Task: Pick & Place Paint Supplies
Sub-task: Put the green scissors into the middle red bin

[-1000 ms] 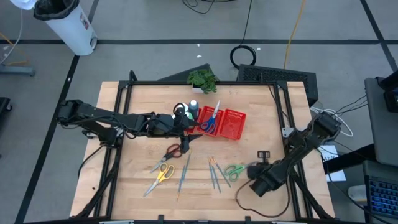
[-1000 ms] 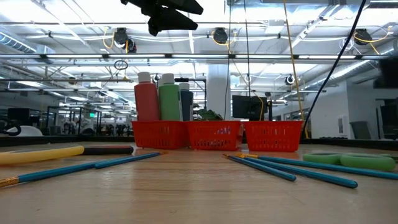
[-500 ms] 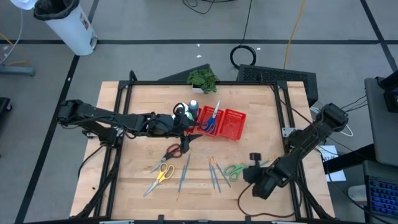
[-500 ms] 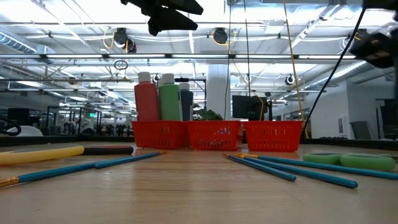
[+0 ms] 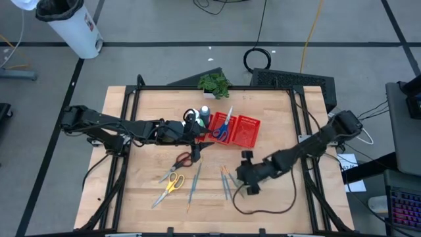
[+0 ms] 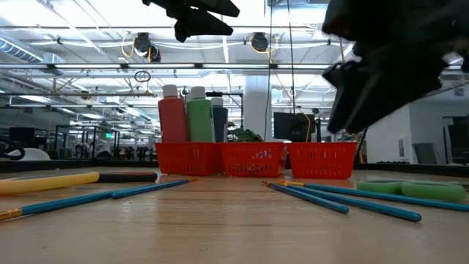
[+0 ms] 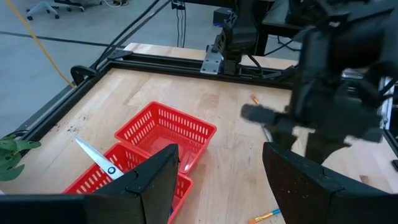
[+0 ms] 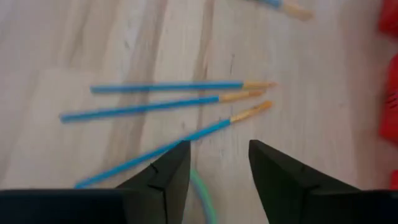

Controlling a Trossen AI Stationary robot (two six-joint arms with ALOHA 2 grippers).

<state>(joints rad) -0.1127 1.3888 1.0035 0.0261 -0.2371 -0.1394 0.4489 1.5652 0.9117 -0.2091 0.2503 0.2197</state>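
Observation:
My right gripper (image 5: 242,179) hangs open over the table's near middle, above the green scissors (image 8: 203,194), whose handles lie flat on the wood (image 6: 410,191). It touches nothing. Three blue brushes (image 8: 163,107) lie just beyond its fingers. My left gripper (image 7: 214,186) stands open and empty, high beside the red tray (image 5: 238,130). Paint bottles (image 6: 187,114) stand upright in the tray's left part, and blue-handled scissors (image 5: 222,129) lie in its middle part. Red scissors (image 5: 183,159), yellow scissors (image 5: 172,183) and two more brushes lie on the table.
A small potted plant (image 5: 214,83) stands at the table's far edge. A black frame (image 5: 210,88) runs around the table top. The right arm's cable (image 5: 263,212) loops over the near edge. Bare wood lies at the table's far left and near right.
My right gripper has swung from the table's near right toward its left edge, coming over the green scissors and into the low view. My left arm has kept still.

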